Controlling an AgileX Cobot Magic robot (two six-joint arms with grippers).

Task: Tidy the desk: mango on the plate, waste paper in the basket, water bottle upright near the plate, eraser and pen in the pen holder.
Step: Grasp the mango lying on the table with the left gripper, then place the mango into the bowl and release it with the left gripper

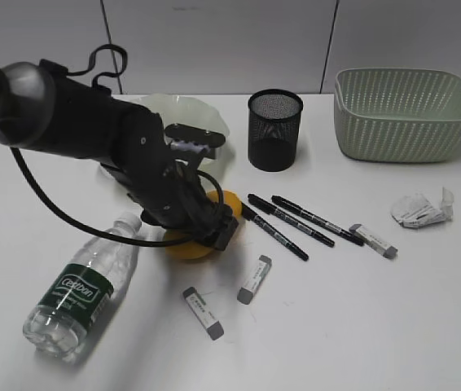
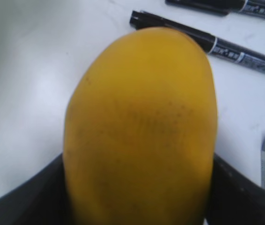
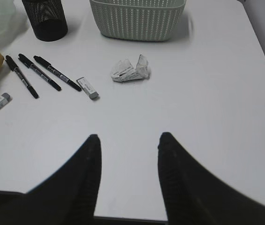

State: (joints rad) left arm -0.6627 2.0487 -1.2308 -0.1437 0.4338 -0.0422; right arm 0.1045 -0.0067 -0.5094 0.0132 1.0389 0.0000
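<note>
My left gripper (image 1: 214,228) is shut on the yellow-orange mango (image 1: 188,248), which rests low on the white desk (image 1: 361,326). In the left wrist view the mango (image 2: 142,126) fills the space between the jaws (image 2: 137,187). The pale-green plate (image 1: 183,111) lies behind the arm. The water bottle (image 1: 80,289) lies on its side at front left. Three black pens (image 1: 291,218) and three erasers (image 1: 255,278) lie mid-desk. The waste paper (image 3: 130,70) lies before the basket (image 3: 137,21). My right gripper (image 3: 128,140) is open and empty over bare desk.
The black mesh pen holder (image 1: 275,130) stands upright behind the pens, between the plate and the basket (image 1: 406,114). One eraser (image 1: 373,240) lies at the pens' right end, another (image 1: 203,311) near the front. The desk's right edge (image 3: 263,61) runs past the basket.
</note>
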